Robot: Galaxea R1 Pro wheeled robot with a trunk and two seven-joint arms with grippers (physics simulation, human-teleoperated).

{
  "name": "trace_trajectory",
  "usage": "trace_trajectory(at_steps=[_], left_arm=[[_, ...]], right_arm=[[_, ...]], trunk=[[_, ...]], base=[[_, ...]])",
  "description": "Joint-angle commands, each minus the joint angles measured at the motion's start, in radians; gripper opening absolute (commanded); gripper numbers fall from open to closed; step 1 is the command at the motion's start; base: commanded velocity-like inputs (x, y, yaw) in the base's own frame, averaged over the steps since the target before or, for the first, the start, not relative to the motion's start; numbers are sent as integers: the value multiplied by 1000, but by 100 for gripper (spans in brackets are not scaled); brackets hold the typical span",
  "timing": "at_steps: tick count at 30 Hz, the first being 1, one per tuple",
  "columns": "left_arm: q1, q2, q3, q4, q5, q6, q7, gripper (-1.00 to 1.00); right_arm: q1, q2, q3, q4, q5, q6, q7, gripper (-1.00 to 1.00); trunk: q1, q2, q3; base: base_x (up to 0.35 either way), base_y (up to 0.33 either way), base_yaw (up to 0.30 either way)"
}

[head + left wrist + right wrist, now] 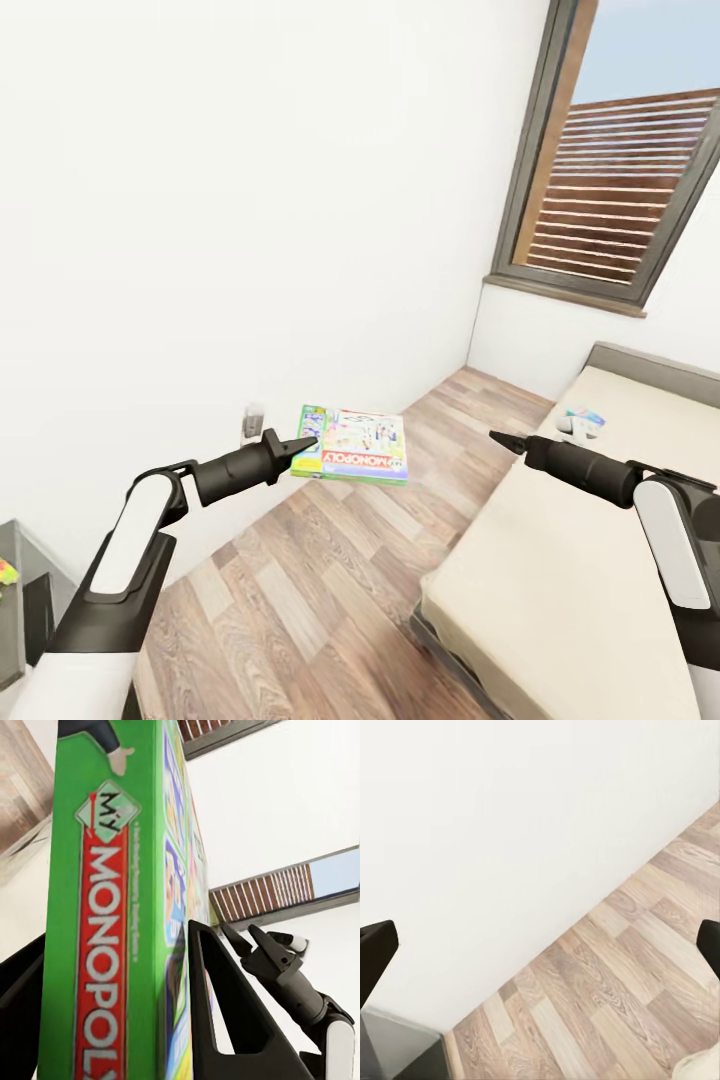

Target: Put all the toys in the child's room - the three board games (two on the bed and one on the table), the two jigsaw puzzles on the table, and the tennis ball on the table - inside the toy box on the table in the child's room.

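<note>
MY MONOPOLY board game (pixel 353 444) is up in the air, held level above the wood-plank floor (pixel 300 590) near the white wall (pixel 200 200). The left gripper (pixel 296 444) has its fingers (pixel 225 1012) clamped on the green edge of the box. The right gripper (pixel 505 441) hangs empty beside the bed (pixel 560 560), fingers (pixel 375 952) spread wide. A smaller light-blue game box (pixel 582 418) lies on the mattress near the headboard (pixel 650 362), under the window (pixel 620 170).
</note>
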Motion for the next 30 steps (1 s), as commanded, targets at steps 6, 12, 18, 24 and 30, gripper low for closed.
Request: trace_trajectory(at_steps=[6,12,18,24,30], left_arm=[[-1,1,0,-5,15,2,6,-100],[-1,0,-1,-7,15,2,7,-100],[-1,0,-1,-8,15,2,9,-100],[-1,-1,-2,-8,15,2,9,-100],[-1,-1,-3,-8,15,2,9,-100]], right_arm=[[-1,0,-1,-1,8,4,10,100],[-1,-1,0,-1,8,5,10,100],[-1,-1,0,-2,9,5,11,100],[-1,-1,0,-2,10,5,13,100],[-1,-1,0,-2,9,5,13,100]], trunk=[[1,-2,-2],[1,-2,-2],[1,-2,2],[1,-2,5],[1,-2,9]], base=[[0,0,300],[0,0,296],[0,0,269],[0,0,270],[0,0,272]])
